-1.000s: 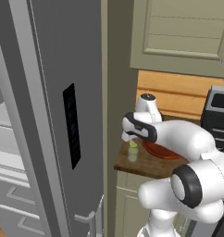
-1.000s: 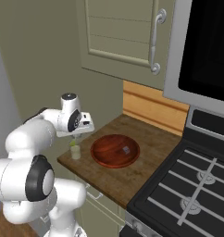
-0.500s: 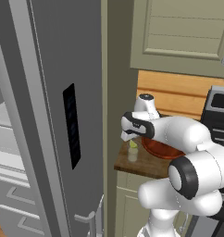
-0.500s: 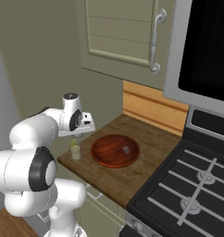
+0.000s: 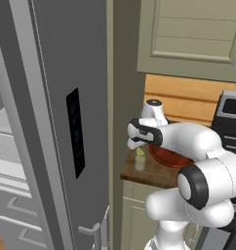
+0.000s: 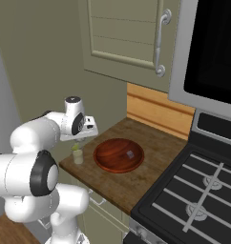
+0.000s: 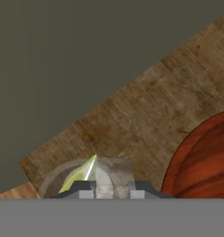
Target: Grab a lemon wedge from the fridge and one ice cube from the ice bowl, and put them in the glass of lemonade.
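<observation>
surface: small wooden counter [image 6: 136, 178], warm brown grain, squeezed between the fridge side and the stove; its left corner ends right by the grey wall

room: beige cabinet door [image 6: 124, 33] with a curved metal handle up top, wood backsplash [image 6: 158, 109] behind the surface, black gas stove [image 6: 194, 195] on the right, dark microwave [image 6: 210, 47] over it

fridge [image 5: 51, 122]: tall grey thing on the left, dark panel on the door; the door further left looks swung open, pale shelves showing

ice bowl [image 6: 119, 155]: reddish-brown, sitting mid-surface, one small pale cube inside

glass of lemonade [image 6: 78, 156]: near the left edge of the surface, just left of the bowl, not touching it

gripper [image 7: 110, 186]: hanging right over the glass, pinched on a clear ice cube

lemon wedge: yellow-green sliver, pointed tip sticking out of the glass, above the rim
</observation>
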